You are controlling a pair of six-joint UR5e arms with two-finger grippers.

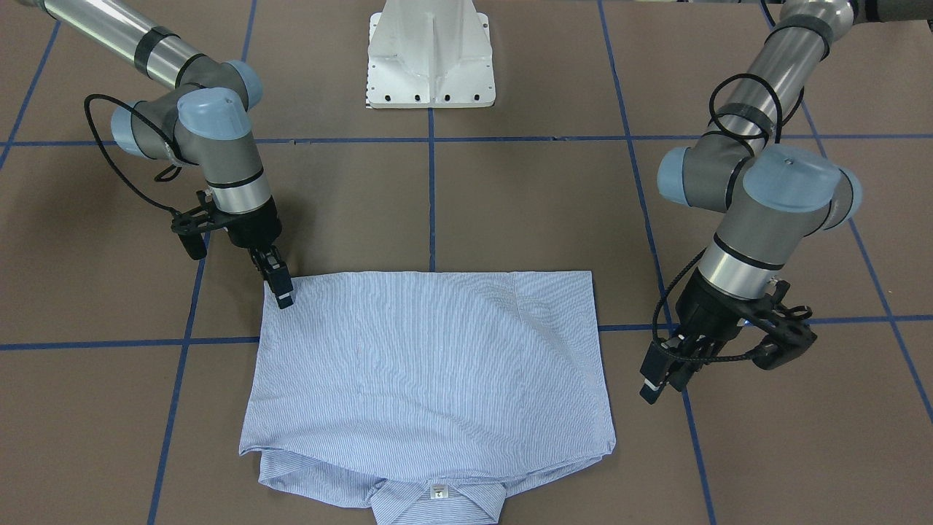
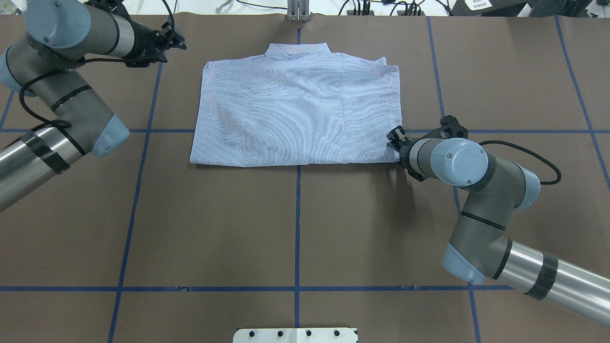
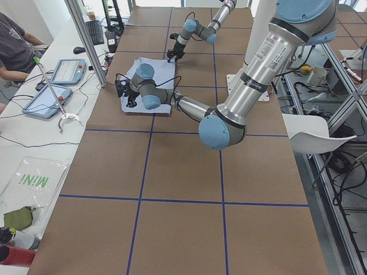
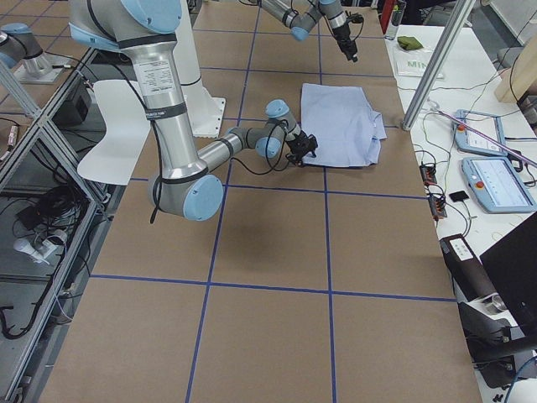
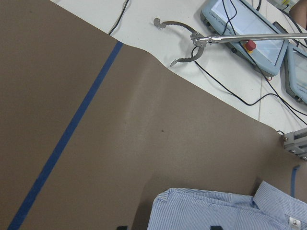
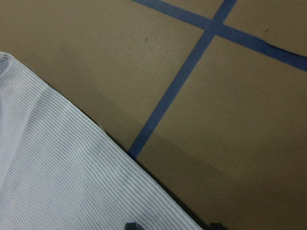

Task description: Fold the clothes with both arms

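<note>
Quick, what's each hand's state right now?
Left hand: open, holding nothing, clear of the shirt.
Right hand: open, at the shirt's corner.

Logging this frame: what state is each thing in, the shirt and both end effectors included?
Shirt: folded into a flat rectangle, collar on the side away from the robot, gripped by neither end effector.
Right end effector: open, tips at the shirt's corner nearest the robot.
Left end effector: open, off the shirt's side, holding nothing.
Reacher tool: lying flat, claw open.
</note>
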